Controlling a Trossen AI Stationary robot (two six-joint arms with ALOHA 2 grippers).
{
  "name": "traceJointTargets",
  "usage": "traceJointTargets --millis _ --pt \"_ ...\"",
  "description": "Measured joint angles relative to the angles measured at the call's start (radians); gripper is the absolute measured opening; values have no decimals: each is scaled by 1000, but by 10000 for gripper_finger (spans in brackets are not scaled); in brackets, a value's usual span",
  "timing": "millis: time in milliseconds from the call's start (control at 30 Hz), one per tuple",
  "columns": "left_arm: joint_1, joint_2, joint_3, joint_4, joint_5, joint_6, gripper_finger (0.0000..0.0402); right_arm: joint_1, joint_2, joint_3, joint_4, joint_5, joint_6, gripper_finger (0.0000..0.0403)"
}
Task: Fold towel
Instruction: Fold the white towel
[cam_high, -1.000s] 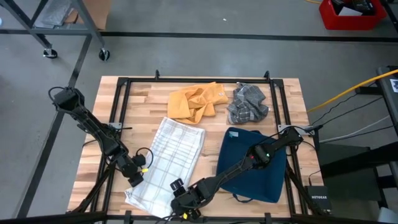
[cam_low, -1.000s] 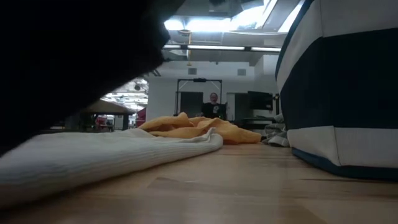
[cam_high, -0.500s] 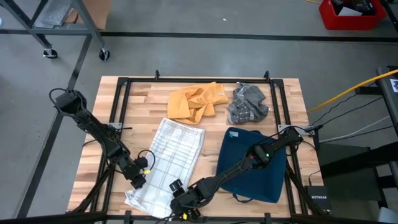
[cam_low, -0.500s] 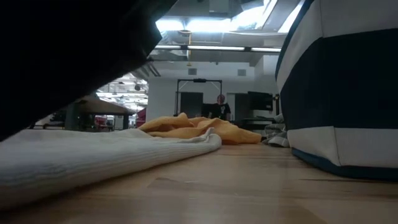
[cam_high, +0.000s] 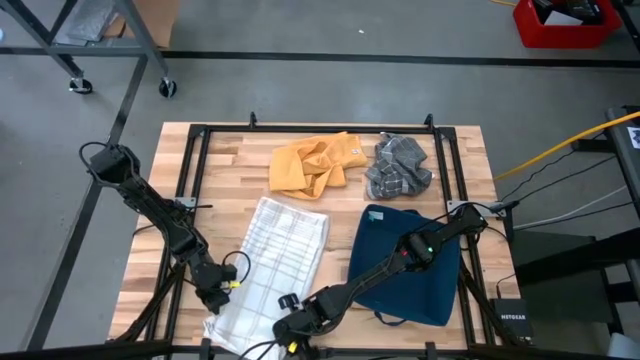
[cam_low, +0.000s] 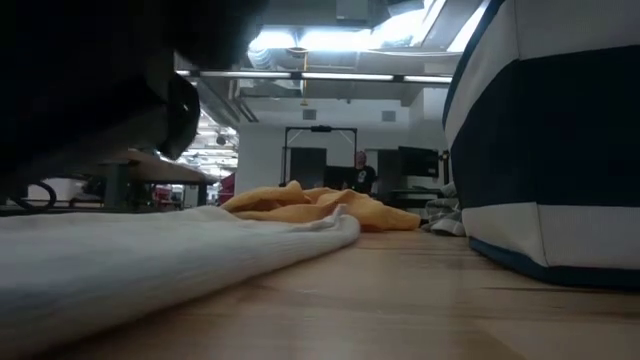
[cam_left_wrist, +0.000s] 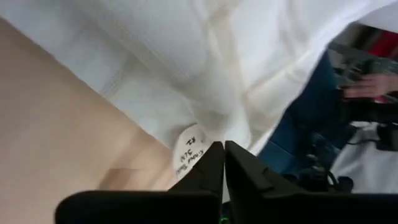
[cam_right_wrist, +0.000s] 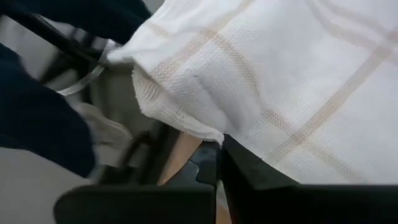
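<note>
Grippers pinch your towel (cam_high: 272, 262) at the table's (cam_high: 468, 160) 6 o'clock edge: left gripper (cam_high: 213, 297) clamps its 8 o'clock corner, right gripper (cam_high: 290, 322) its 5 o'clock corner, both arms stretched low.

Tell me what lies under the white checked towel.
The white checked towel lies on the wooden table; bare wood shows around it. The left gripper and right gripper pinch its near corners. Anything beneath the cloth is covered.
</note>
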Motion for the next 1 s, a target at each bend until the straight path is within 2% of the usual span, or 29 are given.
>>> traceJointTargets --millis 100,233,367,533,633,733,867,1000 --pt "0 0 0 44 0 1 5 0 0 0 21 -55 56 7" --pt "0 0 0 99 0 64 5 0 0 0 30 -58 94 6" --pt "-1 0 0 178 0 273 2 -1 -3 5 28 -53 94 6" --pt "-38 -1 1 177 -7 594 8 -8 -4 5 27 -54 98 4" --pt "-67 -1 1 177 -10 677 16 -9 -5 5 27 -55 98 8" --pt "-89 0 1 171 -11 680 34 -9 -5 5 26 -55 98 13" --pt "-117 0 1 173 -41 662 81 -9 -6 5 25 -55 98 15" --pt "-147 0 1 175 -59 780 133 -19 -6 5 23 -7 154 15"
